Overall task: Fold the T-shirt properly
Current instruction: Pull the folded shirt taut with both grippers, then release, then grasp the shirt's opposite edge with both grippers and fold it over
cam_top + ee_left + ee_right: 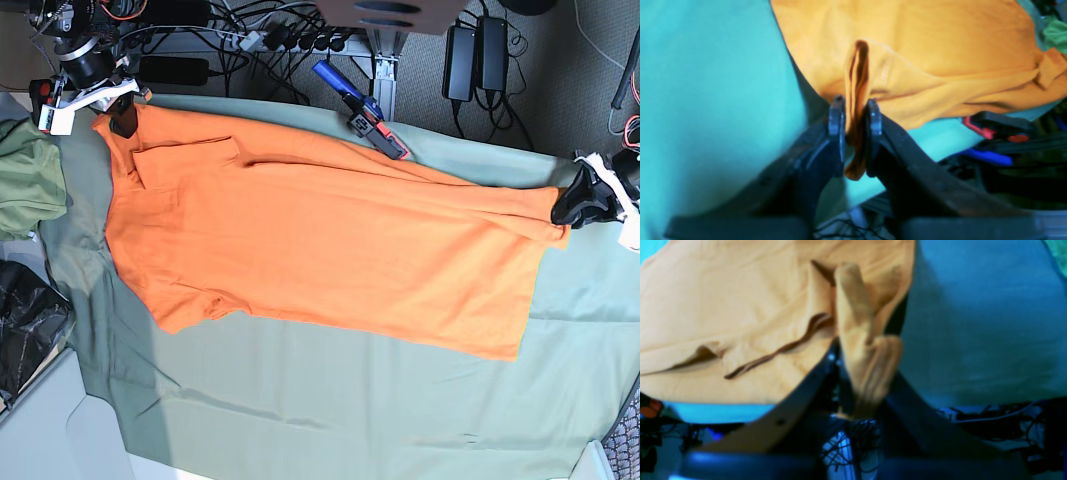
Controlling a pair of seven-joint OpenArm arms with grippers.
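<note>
The orange T-shirt (320,240) lies spread across the grey-green table cloth (350,410), stretched between both grippers. My left gripper (577,205) at the right edge of the base view is opening at one corner of the shirt. In the left wrist view a fold of the orange T-shirt (940,50) is between the fingers of the left gripper (856,115). My right gripper (118,118) at the top left is shut on the opposite corner. In the right wrist view a bunched fold of the T-shirt (723,306) sits in the right gripper (862,373).
An olive-green garment (25,175) lies at the left table edge. A blue and red clamp (360,110) grips the far table edge. Cables and power bricks (465,50) lie behind the table. A black bag (25,320) sits at the lower left.
</note>
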